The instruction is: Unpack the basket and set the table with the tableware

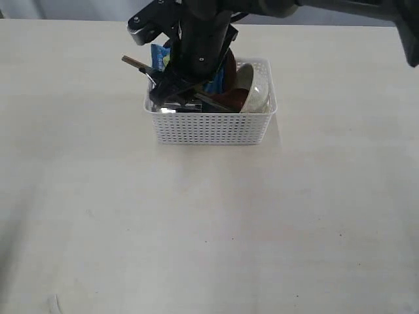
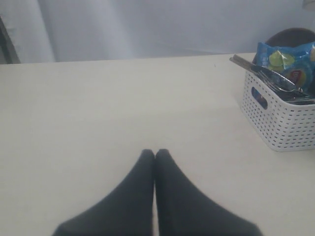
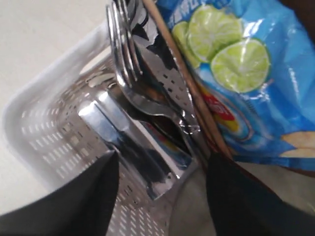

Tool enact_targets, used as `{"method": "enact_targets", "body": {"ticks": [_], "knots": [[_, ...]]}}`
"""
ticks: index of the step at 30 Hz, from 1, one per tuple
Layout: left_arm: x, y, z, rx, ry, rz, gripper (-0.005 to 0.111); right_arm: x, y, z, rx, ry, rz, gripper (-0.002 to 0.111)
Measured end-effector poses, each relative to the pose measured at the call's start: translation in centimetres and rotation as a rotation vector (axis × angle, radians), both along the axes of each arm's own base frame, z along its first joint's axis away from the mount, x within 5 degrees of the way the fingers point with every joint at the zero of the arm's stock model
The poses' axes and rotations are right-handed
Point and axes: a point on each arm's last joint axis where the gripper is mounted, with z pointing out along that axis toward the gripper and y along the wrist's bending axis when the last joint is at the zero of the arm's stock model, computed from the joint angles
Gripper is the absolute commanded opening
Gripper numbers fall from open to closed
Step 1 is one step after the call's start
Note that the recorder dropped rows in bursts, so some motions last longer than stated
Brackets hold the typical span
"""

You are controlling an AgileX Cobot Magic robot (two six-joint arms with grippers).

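Note:
The white lattice basket [image 1: 209, 127] stands at the far middle of the cream table [image 1: 209, 229]. My right gripper [image 3: 165, 157] is lowered into its left end, open, with the steel cup [image 3: 125, 142] between the fingers [image 3: 93, 196]; no grip shows. Beside the cup lie the fork [image 3: 123, 49], the knife [image 3: 162, 64] and a brown chopstick [image 3: 197, 103]. The off-white bowl [image 1: 258, 88] and dark brown plate [image 1: 229, 69] lean at the basket's right end. My left gripper [image 2: 155, 152] is shut and empty, high over bare table, well apart from the basket [image 2: 283, 120]. The wooden spoon is hidden.
A blue chip bag [image 3: 246, 64] with lime pictures lies in the basket against the cutlery. Utensil handles [image 1: 134, 63] stick out over the basket's left rim. The right arm [image 1: 203, 33] reaches in from the right and covers much of the basket's contents.

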Motion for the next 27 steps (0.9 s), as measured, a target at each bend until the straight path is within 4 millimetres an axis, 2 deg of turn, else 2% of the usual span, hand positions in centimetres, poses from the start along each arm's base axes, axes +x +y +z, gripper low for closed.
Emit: {"method": "enact_targets", "body": {"ticks": [7,11,13,18,19,27], "knots": [[0.0,0.0,0.0,0.0,0.0,0.0,0.0,0.3,0.4,-2.0,-0.026,0.018,0.02,0.049],[0.0,0.0,0.0,0.0,0.0,0.0,0.0,0.7,0.4,-2.2,-0.03,-0.022,0.016,0.049],[0.0,0.0,0.0,0.0,0.0,0.0,0.0,0.9,0.3,-2.1,-0.034,-0.043,0.004,0.043],[0.0,0.0,0.0,0.0,0.0,0.0,0.0,1.2,0.3,-2.1,-0.047,-0.077,0.005,0.003],[0.0,0.0,0.0,0.0,0.0,0.0,0.0,1.3,0.2,-2.2,-0.055,-0.081,0.009,0.0],[0.0,0.0,0.0,0.0,0.0,0.0,0.0,1.6,-0.1,-2.7,-0.106,-0.111,0.015,0.0]]}}
